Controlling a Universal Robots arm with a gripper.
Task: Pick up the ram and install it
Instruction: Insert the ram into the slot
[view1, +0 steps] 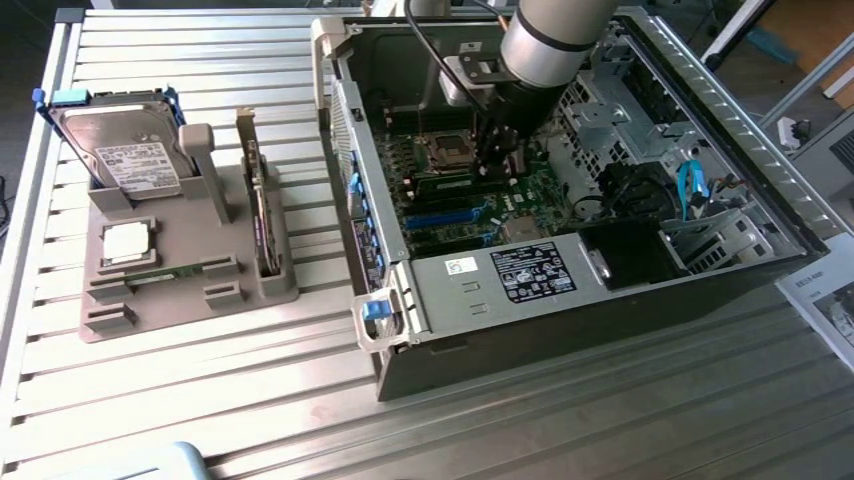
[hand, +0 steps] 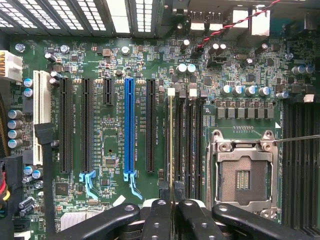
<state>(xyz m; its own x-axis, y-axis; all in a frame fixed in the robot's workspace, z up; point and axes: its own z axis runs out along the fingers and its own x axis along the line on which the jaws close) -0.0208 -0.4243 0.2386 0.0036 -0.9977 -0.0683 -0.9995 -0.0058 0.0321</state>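
Gripper (view1: 497, 168) first, in the exterior view: we are seeing it reaching down into the open computer case (view1: 400, 370), just beside the CPU socket (view1: 447, 150), on the exterior view's right of it. The grey holder (view1: 160, 310) with the hard drive (view1: 127, 160) is lying well apart from the socket, toward the exterior view's left. In the wrist view, the fingers (hand: 159, 212) are standing narrow and pinching the ram (hand: 172, 145), which we are seeing edge-on. The ram is standing upright in a memory slot near the CPU socket, on the socket's side that is facing the blue slot (hand: 130, 125).
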